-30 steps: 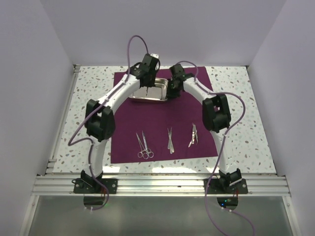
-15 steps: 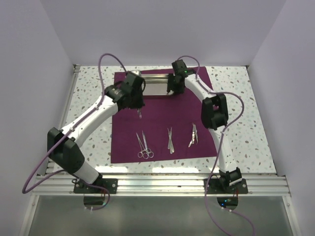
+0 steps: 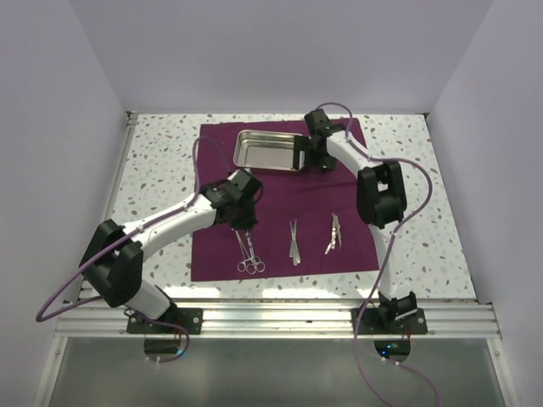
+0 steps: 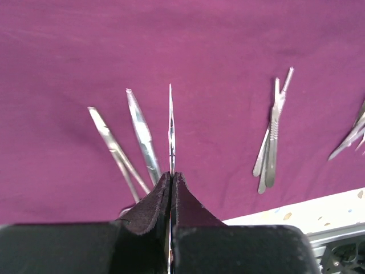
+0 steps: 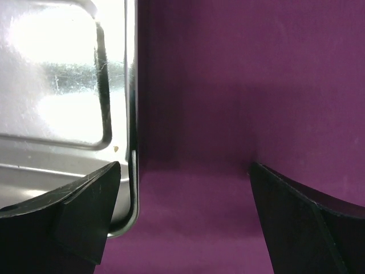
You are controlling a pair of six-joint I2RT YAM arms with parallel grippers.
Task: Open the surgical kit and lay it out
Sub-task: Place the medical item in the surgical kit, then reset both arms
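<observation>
The dark purple cloth (image 3: pixel 280 199) lies spread flat on the table. At its far edge sits the shiny steel tray (image 3: pixel 267 151), with nothing in it. My right gripper (image 3: pixel 310 153) (image 5: pixel 182 188) stands open at the tray's right rim (image 5: pixel 132 114), with the rim and cloth between its fingers. Nearer the front, my left gripper (image 3: pixel 244 227) (image 4: pixel 171 174) is shut on a thin silver instrument (image 4: pixel 170 128) that points ahead. Just below it lie two long scissors-like instruments (image 3: pixel 249 253) (image 4: pixel 142 140). Tweezers (image 3: pixel 293 242) (image 4: pixel 271 142) and forceps (image 3: pixel 333 233) lie to the right on the cloth.
The speckled tabletop (image 3: pixel 157 170) surrounds the cloth. An aluminium rail (image 3: pixel 271 318) carries both arm bases at the near edge. Purple cables (image 3: pixel 204 165) loop beside each arm. Pale walls close in the left, right and back sides.
My left arm swung from the tray toward the front, carrying the thin instrument over the two laid-out ones. My right gripper opened but stayed at the tray's rim.
</observation>
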